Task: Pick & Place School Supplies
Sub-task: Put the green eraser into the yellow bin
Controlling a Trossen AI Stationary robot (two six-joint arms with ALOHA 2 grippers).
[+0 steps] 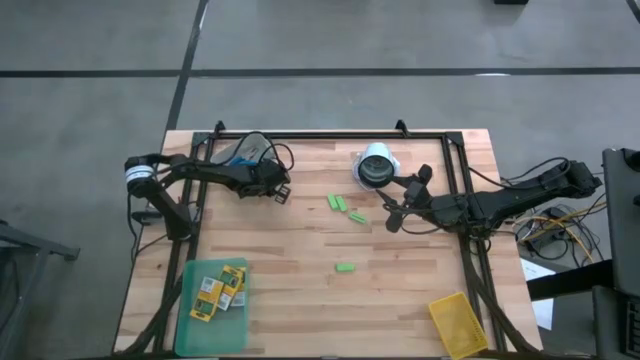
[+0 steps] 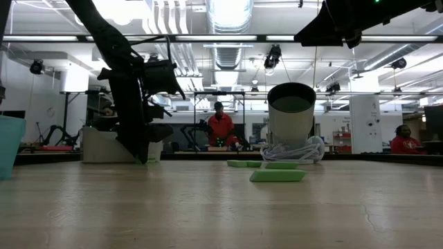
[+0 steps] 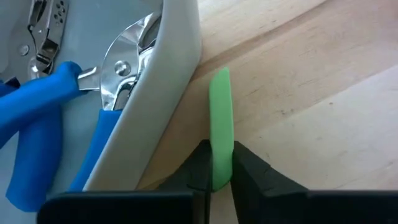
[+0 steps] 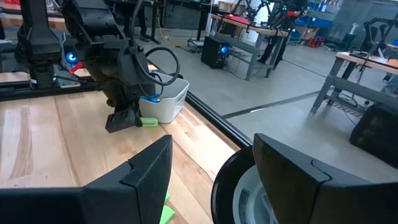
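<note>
Green eraser block point(image 3: 221, 124) sits pinched in the left claw point(image 3: 217, 171).

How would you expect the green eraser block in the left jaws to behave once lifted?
The green eraser block looks small and thin, so probably light. It keeps its straight shape in the left gripper, suggesting stiffness. Pinched at one end only, it might pivot.

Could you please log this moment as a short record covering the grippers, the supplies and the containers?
left gripper: shut on green eraser block, beside white bin
right gripper: jaws open, empty, near cup
white bin contents: blue-handled tools
loose blocks on table: four
green tray: crayon boxes
yellow bin: table's near right corner
</note>
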